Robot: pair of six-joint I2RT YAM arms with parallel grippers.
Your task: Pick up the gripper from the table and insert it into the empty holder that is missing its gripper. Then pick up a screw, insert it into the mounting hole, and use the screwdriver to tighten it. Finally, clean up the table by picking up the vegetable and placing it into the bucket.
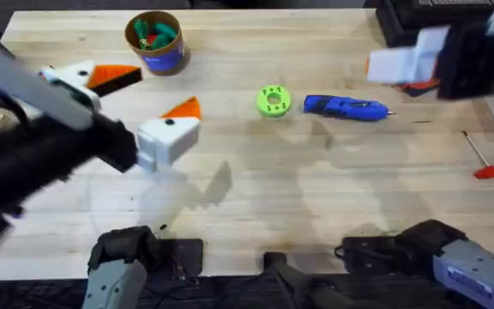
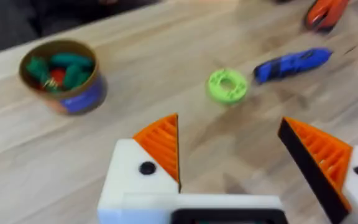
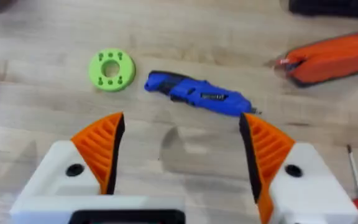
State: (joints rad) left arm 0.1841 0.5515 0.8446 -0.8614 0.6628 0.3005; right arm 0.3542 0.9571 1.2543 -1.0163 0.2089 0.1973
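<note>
**Desk:** What stands out on the table (image 1: 256, 180)?

**Photographer:** The left gripper (image 2: 230, 134) hangs above the wood with its fingers (image 2: 160, 146) spread wide and nothing between them. The right gripper (image 3: 182, 134) is equally wide and empty. Each claw has an orange ribbed wedge on both fingers. I see no bare holder and no loose gripper lying about.

**Desk:** And the vegetable?

**Photographer:** Green oblong pieces (image 2: 73, 62) sit inside the bucket (image 2: 82, 99), at the far left of the table, with something red among them. I can't tell the pieces apart. The screwdriver (image 1: 346, 106) lies flat just beside the lime-green disc (image 1: 273, 100), well apart from the bucket. A thin rod with a red handle (image 1: 487, 163) lies nearer the right edge.

**Desk:** So which step is this?

**Photographer:** My judgement is the very start, with the grasps still to come. To do that well, the left arm should go down to the vegetable on the table. It should keep the open fingers off the bucket's rim so nothing tips out. The right arm should go down and grasp the screwdriver with care, because the round body looks likely to roll.
</note>
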